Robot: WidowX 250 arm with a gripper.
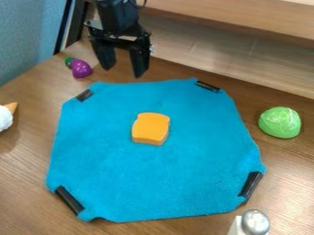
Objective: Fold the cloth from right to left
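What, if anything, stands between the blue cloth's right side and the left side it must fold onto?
An orange block lies on the cloth near its middle and would probably get caught under the fold. Nothing else visible stands between those sides.

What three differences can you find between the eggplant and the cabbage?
The eggplant is purple with a green end; the cabbage is light green. The eggplant tapers, while the cabbage is round. The eggplant looks smaller than the cabbage. Both lie on the table, off the cloth.
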